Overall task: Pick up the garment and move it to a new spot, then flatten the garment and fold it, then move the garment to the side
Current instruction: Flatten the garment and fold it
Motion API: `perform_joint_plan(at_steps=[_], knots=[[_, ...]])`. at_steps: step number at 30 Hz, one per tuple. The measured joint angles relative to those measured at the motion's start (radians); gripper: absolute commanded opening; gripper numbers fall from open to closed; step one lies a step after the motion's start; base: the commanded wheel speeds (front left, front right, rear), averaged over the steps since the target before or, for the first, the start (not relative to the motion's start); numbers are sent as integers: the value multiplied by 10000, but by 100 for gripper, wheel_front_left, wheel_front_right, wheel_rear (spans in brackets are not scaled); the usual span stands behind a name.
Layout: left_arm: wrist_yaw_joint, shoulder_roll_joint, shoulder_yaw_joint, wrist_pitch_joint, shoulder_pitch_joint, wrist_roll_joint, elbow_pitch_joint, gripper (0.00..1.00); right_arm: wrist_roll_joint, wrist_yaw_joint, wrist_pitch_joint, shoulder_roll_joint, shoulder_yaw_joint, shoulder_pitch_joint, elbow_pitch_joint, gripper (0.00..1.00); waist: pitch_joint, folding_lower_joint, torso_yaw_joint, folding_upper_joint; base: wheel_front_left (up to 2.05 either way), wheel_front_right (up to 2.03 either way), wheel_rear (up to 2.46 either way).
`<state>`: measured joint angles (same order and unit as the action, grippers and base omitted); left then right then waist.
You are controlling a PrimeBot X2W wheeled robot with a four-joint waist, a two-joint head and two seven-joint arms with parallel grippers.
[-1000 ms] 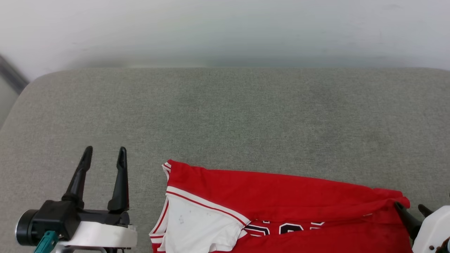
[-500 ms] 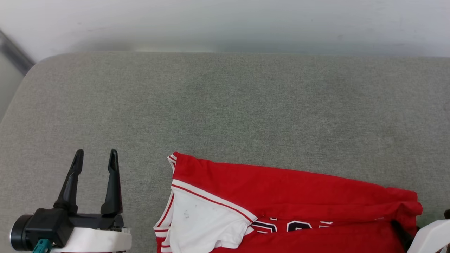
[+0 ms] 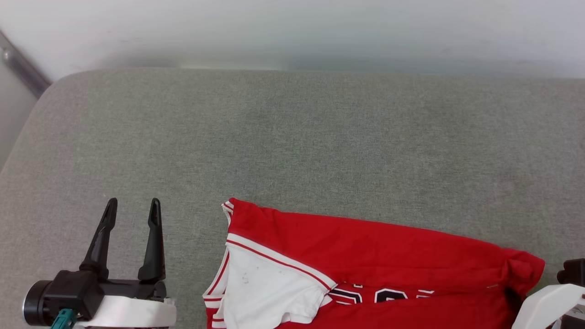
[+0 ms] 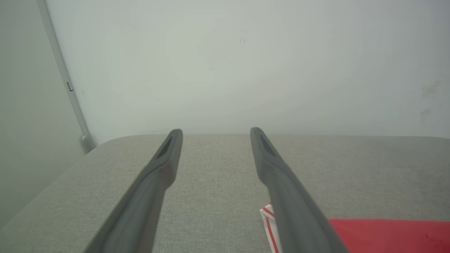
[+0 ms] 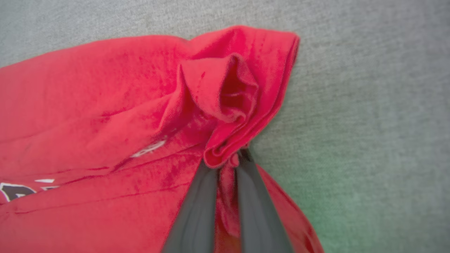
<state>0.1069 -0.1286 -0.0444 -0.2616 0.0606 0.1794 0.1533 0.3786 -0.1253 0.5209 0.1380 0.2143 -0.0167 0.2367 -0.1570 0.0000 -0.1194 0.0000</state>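
The garment (image 3: 365, 246), a red jersey with a white sleeve and black white-outlined print, lies folded along the near edge of the grey cushion (image 3: 292, 137). In the right wrist view my right gripper (image 5: 226, 160) is shut on a bunched red fold at the garment's (image 5: 105, 88) right end, the cloth pinched between both dark fingers (image 5: 197, 211). In the head view that arm's pale wrist (image 3: 546, 304) sits at the lower right, its fingers hidden by the fabric. My left gripper (image 3: 132, 203) stands open and empty left of the garment. The left gripper (image 4: 215, 131) shows apart from the striped corner (image 4: 269, 214).
A pale wall (image 3: 292, 32) runs along the cushion's far edge. A grey metal rail (image 3: 23, 68) slants down at the far left corner. The cushion's rounded left edge (image 3: 18, 146) drops off beside my left arm. Bare grey cushion lies beyond the garment.
My right gripper's fingers have closed on the garment's right end, and the cloth there has bunched up. The head view shifted slightly. My left gripper stays open.
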Motion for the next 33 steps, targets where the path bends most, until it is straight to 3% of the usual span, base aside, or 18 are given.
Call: perform_joint_plan(at_steps=[7, 17, 24, 33], knots=[[155, 107, -228, 0, 49, -88, -79, 100, -115, -67, -571, 109, 339, 48, 134, 0, 259, 1, 136, 0, 0, 0, 0], [211, 119, -171, 0, 181, -125, -219, 100, -988, -61, -700, 1047, 1622, 531, 293, 0, 426, 1, 409, 0, 0, 0, 0], [222, 121, -75, 0, 364, -113, -313, 100, -541, -56, 102, 953, 330, 140, -1300, 0, 745, 1, 590, 0, 0, 0, 0], [222, 194, 77, 0, 383, -63, -322, 100, 234, -56, 1407, 163, -1340, -576, -3494, 0, 918, 1, 506, 0, 0, 0, 0]])
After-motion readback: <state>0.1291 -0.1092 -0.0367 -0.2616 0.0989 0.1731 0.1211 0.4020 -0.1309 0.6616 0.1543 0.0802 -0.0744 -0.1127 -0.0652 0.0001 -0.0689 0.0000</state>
